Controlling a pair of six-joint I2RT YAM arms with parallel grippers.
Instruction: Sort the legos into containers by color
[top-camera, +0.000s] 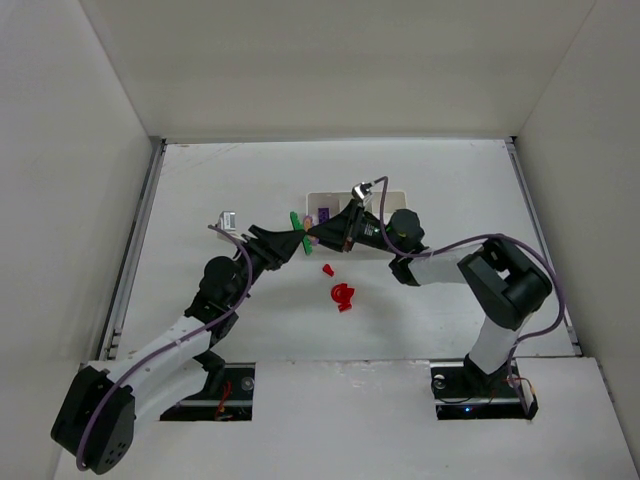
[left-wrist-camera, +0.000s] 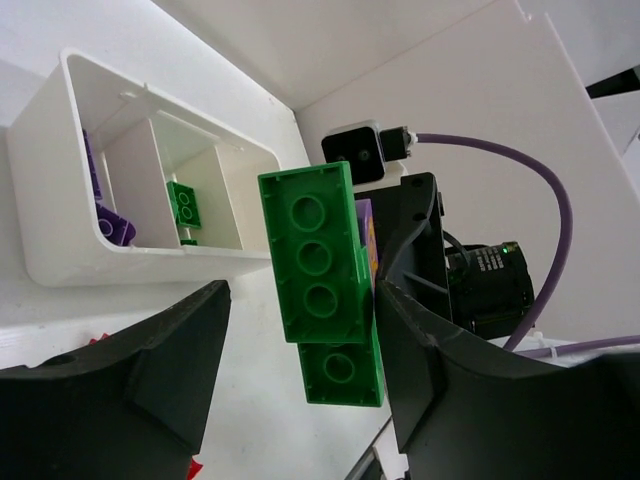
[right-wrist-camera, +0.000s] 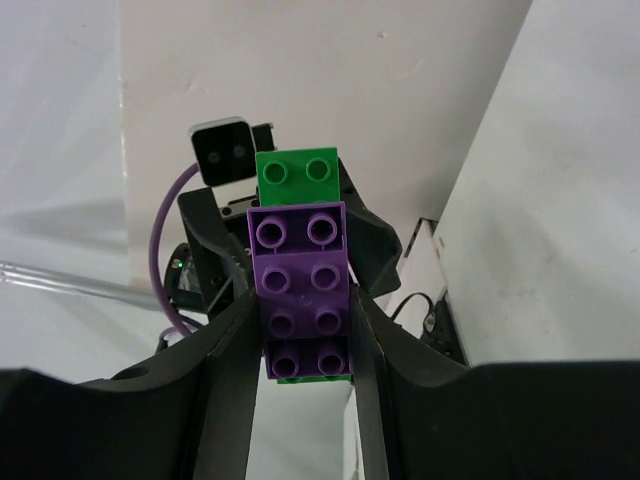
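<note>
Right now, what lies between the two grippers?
A green brick joined to a purple brick, held by the right gripper; both wrist views show it.

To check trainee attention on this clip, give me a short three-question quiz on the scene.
1. True or false: the right gripper is shut on the purple brick.
2. Which colour lies loose on the table? A green, B red, C purple.
3. Fill in: the brick stuck to the purple one is ___.
Key: 1 true; 2 B, the red legos; 3 green, the green brick.
</note>
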